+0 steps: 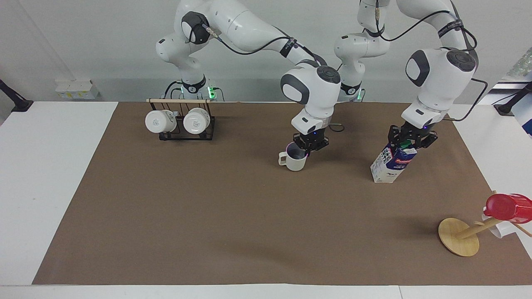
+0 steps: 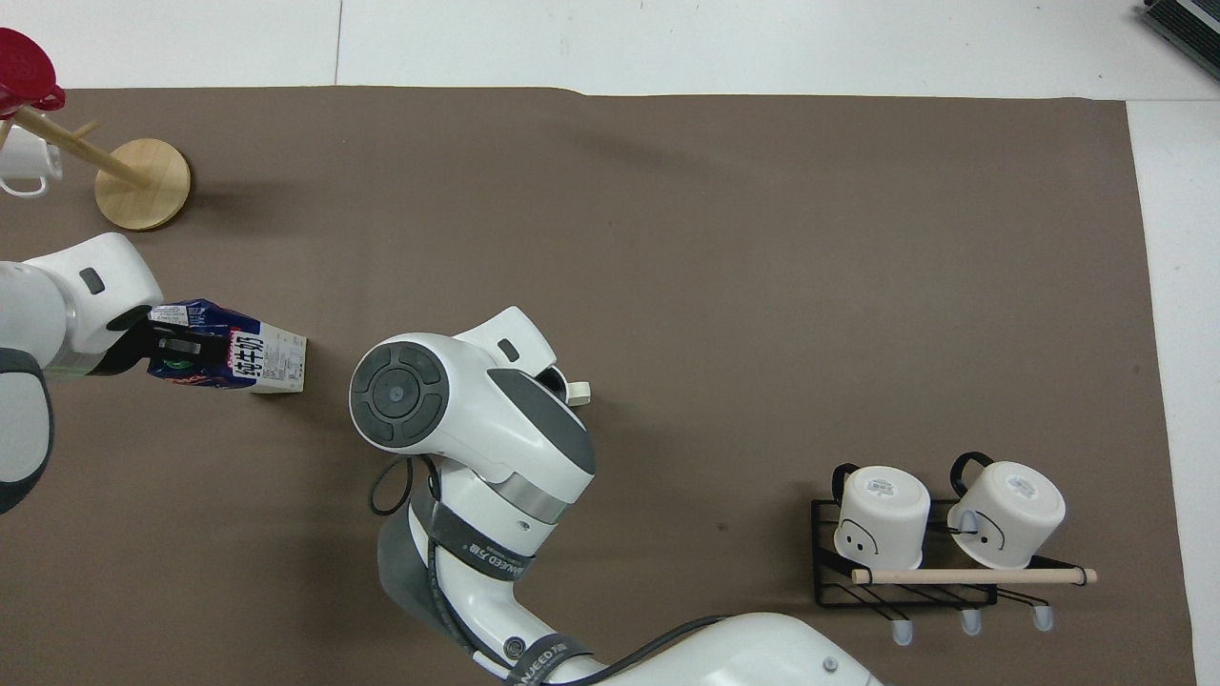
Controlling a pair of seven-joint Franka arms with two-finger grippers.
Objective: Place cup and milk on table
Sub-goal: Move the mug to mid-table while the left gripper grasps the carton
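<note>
The off-white cup (image 1: 294,162) with its grey-blue inside is upright, at or just above the brown sheet (image 1: 208,207) of the table (image 1: 50,166), near the middle. My right gripper (image 1: 309,146) is shut on its rim. In the overhead view the right arm hides all but the cup's handle (image 2: 577,391). The blue and white milk (image 1: 390,166) stands on the sheet toward the left arm's end, also seen from overhead (image 2: 257,357). My left gripper (image 1: 410,140) is down around its green-capped top, also in the overhead view (image 2: 181,345).
A black rack (image 1: 181,122) with two white mugs stands near the right arm's base. A wooden mug tree (image 1: 459,236) with a red cup (image 1: 505,207) and a white mug (image 2: 24,162) stands farther out at the left arm's end.
</note>
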